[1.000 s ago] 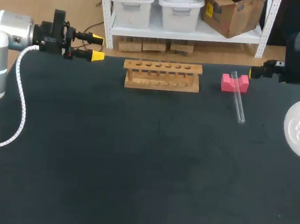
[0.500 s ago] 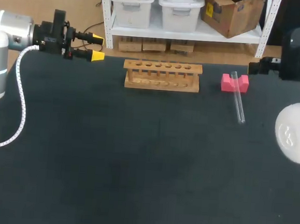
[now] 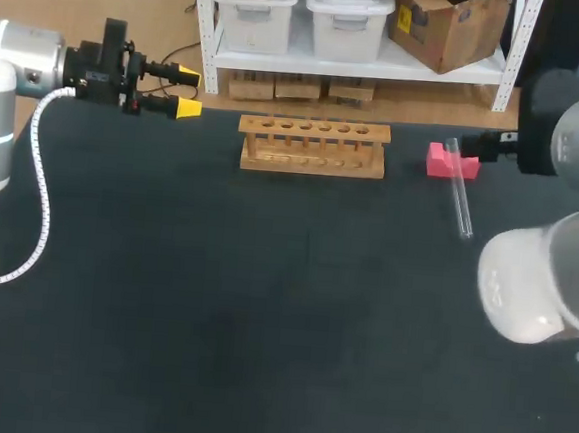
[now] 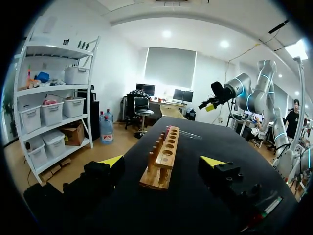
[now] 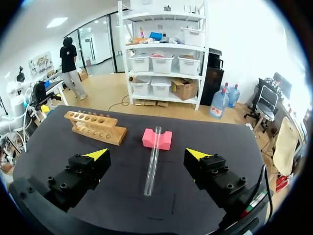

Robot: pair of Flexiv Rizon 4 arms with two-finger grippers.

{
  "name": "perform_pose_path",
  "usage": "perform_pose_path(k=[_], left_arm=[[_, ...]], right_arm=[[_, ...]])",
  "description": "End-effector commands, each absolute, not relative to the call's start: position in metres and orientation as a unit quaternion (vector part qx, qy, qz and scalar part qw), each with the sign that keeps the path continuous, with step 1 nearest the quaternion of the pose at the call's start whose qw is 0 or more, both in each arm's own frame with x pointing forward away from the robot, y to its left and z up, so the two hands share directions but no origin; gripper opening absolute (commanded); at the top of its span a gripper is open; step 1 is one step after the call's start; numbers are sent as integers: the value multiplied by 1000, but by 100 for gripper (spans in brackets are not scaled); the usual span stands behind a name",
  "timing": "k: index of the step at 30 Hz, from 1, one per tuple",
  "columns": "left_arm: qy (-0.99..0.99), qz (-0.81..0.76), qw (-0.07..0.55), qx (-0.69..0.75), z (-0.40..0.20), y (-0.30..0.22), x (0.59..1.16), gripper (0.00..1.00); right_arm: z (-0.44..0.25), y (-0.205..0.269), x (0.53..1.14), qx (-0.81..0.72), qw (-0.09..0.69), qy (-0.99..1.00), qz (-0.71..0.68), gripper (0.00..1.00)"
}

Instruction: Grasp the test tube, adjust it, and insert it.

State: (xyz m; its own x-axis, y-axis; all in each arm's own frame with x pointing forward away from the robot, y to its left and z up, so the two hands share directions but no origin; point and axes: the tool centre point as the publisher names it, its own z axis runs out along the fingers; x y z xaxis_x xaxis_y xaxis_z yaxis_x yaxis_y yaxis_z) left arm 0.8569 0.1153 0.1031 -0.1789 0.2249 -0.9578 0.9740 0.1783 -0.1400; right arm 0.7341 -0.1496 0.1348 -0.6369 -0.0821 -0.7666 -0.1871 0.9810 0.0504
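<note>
Right of the rack (image 3: 313,145) the tube (image 3: 460,195) is propped on a block (image 3: 438,161), and left gripper (image 3: 187,90) and right gripper (image 5: 147,154) are spread empty, the latter's tips hidden overhead.

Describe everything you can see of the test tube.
The test tube is a slim, clear, glass-like cylinder, seemingly empty. It lies slightly tilted: one end rests in the notch of the pink block, the other on the dark table. It lies ahead of the open right gripper, which does not touch it.
</note>
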Motion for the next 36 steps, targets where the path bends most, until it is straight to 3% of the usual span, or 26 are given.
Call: perform_pose_path(k=[1, 36], left_arm=[[634, -432, 434, 472, 102, 116, 856, 100], [634, -432, 434, 472, 102, 116, 856, 100]], right_arm=[[131, -145, 732, -16, 434, 899, -60, 100], [69, -141, 746, -60, 418, 906, 18, 100]])
